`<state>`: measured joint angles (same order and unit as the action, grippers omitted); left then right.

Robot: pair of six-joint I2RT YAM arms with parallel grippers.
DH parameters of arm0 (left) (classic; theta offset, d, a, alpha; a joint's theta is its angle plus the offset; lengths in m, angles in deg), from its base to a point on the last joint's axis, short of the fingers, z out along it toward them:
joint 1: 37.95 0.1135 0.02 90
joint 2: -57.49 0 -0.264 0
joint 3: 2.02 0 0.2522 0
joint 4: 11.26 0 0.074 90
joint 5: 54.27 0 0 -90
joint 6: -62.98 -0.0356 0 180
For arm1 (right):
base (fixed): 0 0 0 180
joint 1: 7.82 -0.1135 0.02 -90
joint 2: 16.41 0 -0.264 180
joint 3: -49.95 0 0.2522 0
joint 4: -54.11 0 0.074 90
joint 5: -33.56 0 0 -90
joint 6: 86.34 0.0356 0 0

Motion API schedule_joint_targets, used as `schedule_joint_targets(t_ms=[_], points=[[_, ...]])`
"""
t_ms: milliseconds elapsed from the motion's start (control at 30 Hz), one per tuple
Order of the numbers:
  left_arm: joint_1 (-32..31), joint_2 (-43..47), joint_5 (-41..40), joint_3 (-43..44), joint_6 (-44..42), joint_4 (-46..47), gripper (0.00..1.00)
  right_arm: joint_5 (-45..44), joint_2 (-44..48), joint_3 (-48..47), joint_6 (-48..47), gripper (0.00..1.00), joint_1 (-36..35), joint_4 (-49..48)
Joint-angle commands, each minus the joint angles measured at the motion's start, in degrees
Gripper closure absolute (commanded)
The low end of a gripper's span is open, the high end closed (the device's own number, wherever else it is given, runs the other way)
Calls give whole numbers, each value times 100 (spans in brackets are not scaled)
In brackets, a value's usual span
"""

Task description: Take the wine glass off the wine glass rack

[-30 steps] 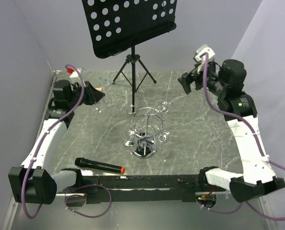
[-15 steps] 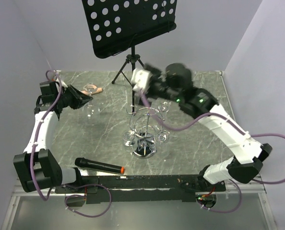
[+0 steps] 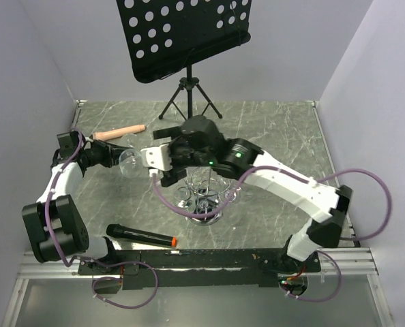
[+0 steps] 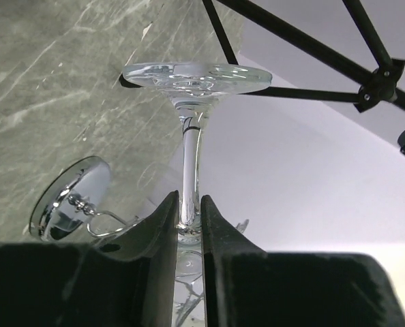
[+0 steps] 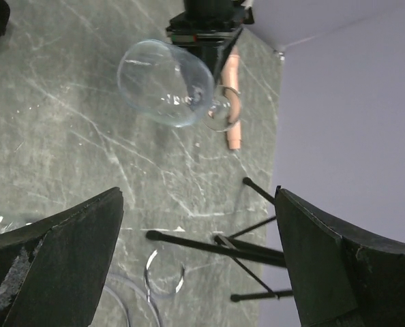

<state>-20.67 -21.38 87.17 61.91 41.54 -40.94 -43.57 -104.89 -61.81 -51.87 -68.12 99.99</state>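
Wine glass: clear, round bowl, thin stem; lying sideways, foot toward music stand.
Left tool: clenched on stem.
Right tool: released, spread wide.

Soft, even light falls from above, leaving only faint shadows on the grey surface. Small glints sit on the wine glass and on the base of the rack. Close to the lens, the left pincer and right pincer look dark and blurred. The pale wall is washed out.

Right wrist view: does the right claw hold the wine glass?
No, the right claw is wide open, and the wine glass is apart from it, gripped by the left claw.
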Motion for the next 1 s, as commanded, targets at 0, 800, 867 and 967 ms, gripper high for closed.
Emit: schedule_joint_targets(t_ms=[0, 800, 867, 967], points=[[30, -198, 358, 168, 782, -50, 99, 94, -484, -404, -335, 2, -149, -21], [30, -410, 138, 159, 756, -1255, 99, -65, -2146, -1318, -73, 0, -360, -320], [30, -410, 121, 151, 765, -1264, 99, -21, -2251, -1415, 15, 0, -369, -364], [30, -436, 121, 151, 765, -1264, 99, 181, -2392, -1599, 24, 0, -360, -285]])
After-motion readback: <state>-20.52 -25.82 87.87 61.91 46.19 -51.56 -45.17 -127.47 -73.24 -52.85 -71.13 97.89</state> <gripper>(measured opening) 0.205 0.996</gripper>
